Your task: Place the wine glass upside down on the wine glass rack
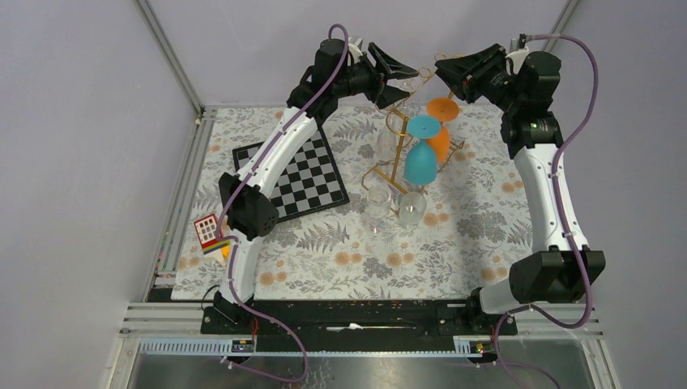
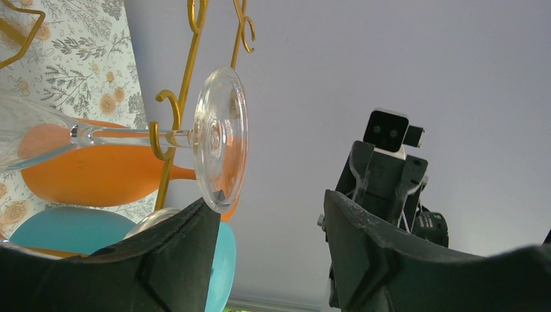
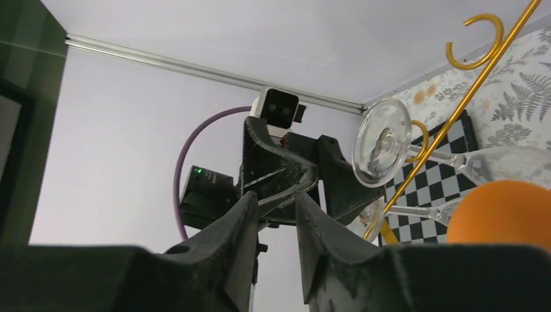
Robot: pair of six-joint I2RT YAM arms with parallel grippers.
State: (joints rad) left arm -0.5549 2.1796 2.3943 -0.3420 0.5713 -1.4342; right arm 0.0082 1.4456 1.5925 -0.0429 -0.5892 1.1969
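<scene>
Arching up from the near edge of the tabletop (image 1: 454,251), both arms are reaching toward the far side. Nearest on the left, a small red-and-white gridded card (image 1: 207,231) is lying on the floral cloth, and beyond it a chessboard (image 1: 304,174) is lying flat. Two clear glasses (image 1: 377,203) are standing upright side by side just in front of the rack (image 2: 189,62), which is standing near the middle. A teal glass (image 1: 421,154) and, behind it, an orange glass (image 1: 440,121) are hanging bowl-down from its rails. The wine glass (image 2: 221,140), clear, is hanging upside down too, its stem sitting between two rails by the curled ends and its foot resting above them. The left end effector (image 2: 269,205) is hovering at the top of the rack with its fingers well apart and nothing between them. The foot's rim is lying right at one fingertip, and whether they are touching I cannot tell. Facing it from the far right, the right end effector (image 3: 276,198) is holding its fingers close together with a narrow gap, gripping nothing.
</scene>
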